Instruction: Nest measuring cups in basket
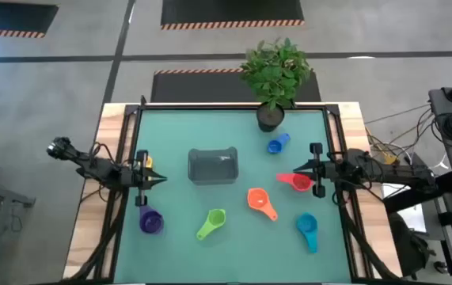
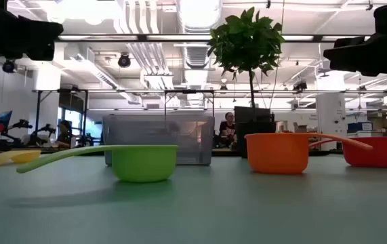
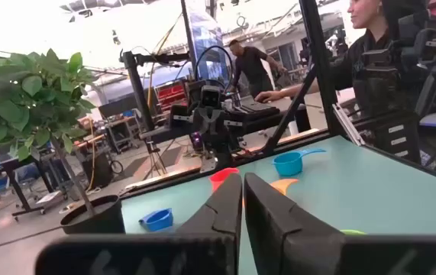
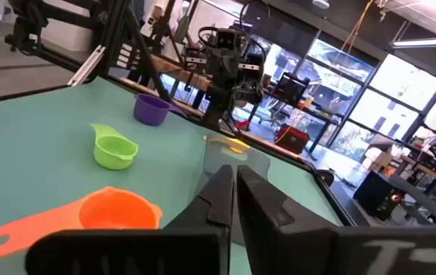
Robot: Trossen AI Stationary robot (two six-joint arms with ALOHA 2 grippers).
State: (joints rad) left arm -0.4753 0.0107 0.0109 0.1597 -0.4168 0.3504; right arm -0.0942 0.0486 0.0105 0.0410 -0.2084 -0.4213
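Cups lie loose on the table: purple (image 1: 151,222), green (image 1: 212,223) and teal (image 1: 307,227) nearest, then orange (image 1: 259,199), red (image 1: 296,181), blue (image 1: 277,144) farthest. Mid-table sits the grey basket (image 1: 213,165). Left gripper (image 1: 161,179) and right gripper (image 1: 282,176) hover with fingers closed, empty.

Sitting mid-desk (image 1: 178,127): dark grey basket (image 1: 213,165), nothing visible inside. Lying scattered around it, apart from each other: purple cup (image 1: 151,221), green cup (image 1: 210,224), orange cup (image 1: 260,202), red cup (image 1: 296,182), teal cup (image 1: 307,229), blue cup (image 1: 277,144), yellow cup (image 2: 11,158)
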